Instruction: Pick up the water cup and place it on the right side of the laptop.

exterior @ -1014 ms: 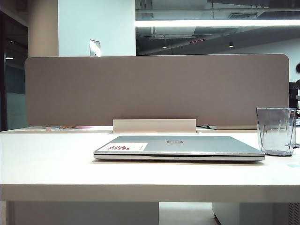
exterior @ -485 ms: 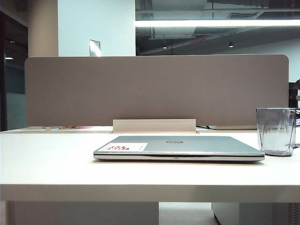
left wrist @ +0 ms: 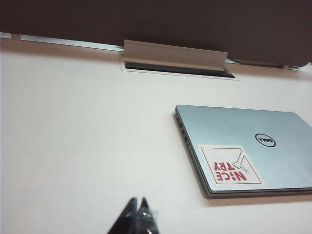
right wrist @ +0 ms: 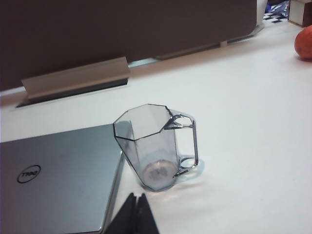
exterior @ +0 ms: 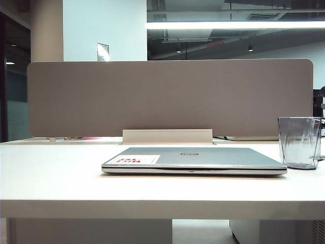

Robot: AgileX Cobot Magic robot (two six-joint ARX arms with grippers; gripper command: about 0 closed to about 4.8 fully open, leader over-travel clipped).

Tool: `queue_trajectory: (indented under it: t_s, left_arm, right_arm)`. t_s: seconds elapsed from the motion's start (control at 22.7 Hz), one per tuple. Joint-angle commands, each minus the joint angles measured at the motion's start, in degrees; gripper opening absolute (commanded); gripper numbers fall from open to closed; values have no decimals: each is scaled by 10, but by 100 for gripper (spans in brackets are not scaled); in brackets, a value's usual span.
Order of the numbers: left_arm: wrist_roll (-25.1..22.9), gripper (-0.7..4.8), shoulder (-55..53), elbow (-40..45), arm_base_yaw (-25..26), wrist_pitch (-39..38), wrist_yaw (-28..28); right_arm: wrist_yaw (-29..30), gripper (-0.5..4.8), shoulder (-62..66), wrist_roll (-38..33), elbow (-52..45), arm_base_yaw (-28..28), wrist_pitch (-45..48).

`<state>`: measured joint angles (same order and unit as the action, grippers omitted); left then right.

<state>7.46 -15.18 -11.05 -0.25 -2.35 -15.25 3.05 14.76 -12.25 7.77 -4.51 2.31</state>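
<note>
The water cup (exterior: 299, 143) (right wrist: 152, 148), a see-through grey-blue faceted mug with a thin handle, stands upright on the white desk just right of the laptop (exterior: 193, 159) (left wrist: 246, 148) (right wrist: 58, 178), whose lid is closed. My right gripper (right wrist: 136, 196) is shut and empty, drawn back a short way from the cup, by the laptop's corner. Also shut and empty, my left gripper (left wrist: 138, 200) hovers over bare desk off the laptop's sticker end. Neither gripper shows in the exterior view.
A brown partition (exterior: 170, 96) runs along the desk's far edge, with a raised cable flap (exterior: 167, 136) at its foot behind the laptop. An orange round object (right wrist: 304, 43) lies far off beyond the cup's handle side.
In the exterior view the cup and laptop stay where they were. No arm shows in any of its frames.
</note>
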Motion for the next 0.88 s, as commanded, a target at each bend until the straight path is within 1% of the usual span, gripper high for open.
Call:
queue_trajectory:
  t_s: [0.04,0.13,0.31,0.62,0.79,0.88]
  left_arm:
    - [-1,-6,0,-2,-1,7,-4]
    - [-2,-6,0,-2,-1,7,-5]
    - [-2,-6,0,-2,-1,7,-5]
    - [-2,-6,2,-2,-1,7,-5]
    - [-3,-6,2,-2,-1,-3,0]
    - [-18,-6,2,-2,-1,-5,1]
  right_arm:
    - [-5,-2,-52,-16,-21,2,-1]
    - [-5,-2,-97,-22,-38,2,-16]
    - [-3,-2,-149,-22,-58,2,-43]
    - [-4,-1,-148,-21,-77,2,-59]
    - [-6,-1,-148,19,-77,2,-84]
    - [-5,-1,-148,20,-77,2,-111]
